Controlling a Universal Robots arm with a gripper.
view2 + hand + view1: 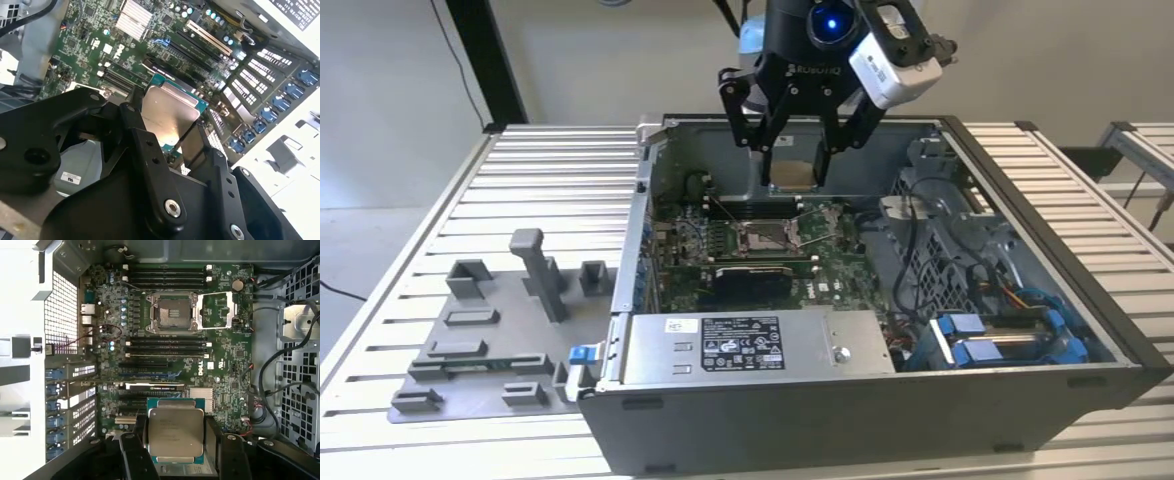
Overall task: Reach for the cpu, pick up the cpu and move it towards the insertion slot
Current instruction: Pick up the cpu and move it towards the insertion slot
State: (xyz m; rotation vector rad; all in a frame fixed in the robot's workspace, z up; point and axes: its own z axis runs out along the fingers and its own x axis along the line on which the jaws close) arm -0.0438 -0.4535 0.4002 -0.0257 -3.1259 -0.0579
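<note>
The gripper [797,160] hangs over the open computer case [881,400], above the far part of the green board [761,270]. Its jaws are closed narrow on the cpu [794,175], which sits between the two black fingers [744,125] and is lifted clear of the board. In both wrist views the cpu [176,431] shows its silvery top and a thin green edge, and the fingers [131,452] press it from two opposite sides; in the second wrist view the plate [170,112] is seen tilted by the camera angle, with the board far under it.

The insertion slot [767,236] lies on the board near the middle of the case, at about 6 o'clock from the gripper in the exterior view and still apart from it. In the first wrist view the slot [171,313] is at about 12 o'clock from the cpu, its metal frame open, with the hinged lid [215,311] folded to the side.

The case stands on a ribbed metal table [547,190]. Beside the case, at 9 o'clock, a grey plastic tray [494,340] with blocks and posts rests on the table.
</note>
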